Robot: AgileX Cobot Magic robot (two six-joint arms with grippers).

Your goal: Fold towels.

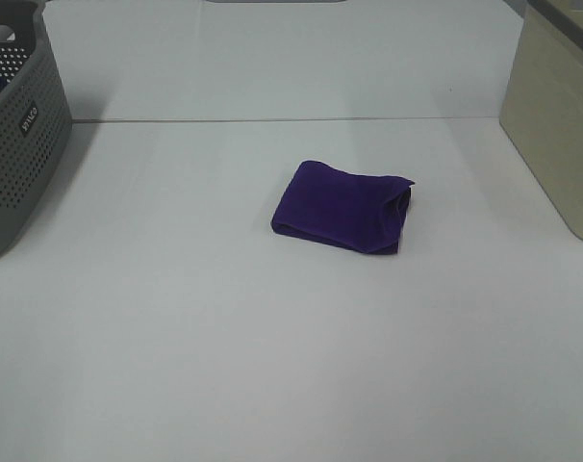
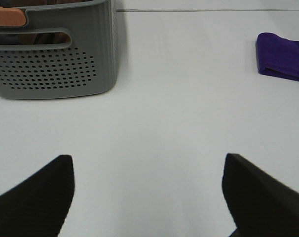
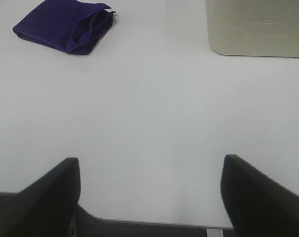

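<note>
The deep purple towel (image 1: 342, 207) lies folded into a small thick rectangle on the white table, a little right of centre in the exterior view. It also shows in the left wrist view (image 2: 282, 55) and in the right wrist view (image 3: 65, 25), where its open layered end faces the beige bin. My left gripper (image 2: 148, 190) is open and empty, high over bare table, well short of the towel. My right gripper (image 3: 149, 190) is open and empty near the table's front edge, far from the towel. Neither arm shows in the exterior view.
A grey perforated basket (image 1: 12, 135) stands at the left edge and also shows in the left wrist view (image 2: 56, 54), with cloth inside. A beige bin (image 1: 561, 115) stands at the right edge and also shows in the right wrist view (image 3: 258, 27). A seam crosses the table behind the towel.
</note>
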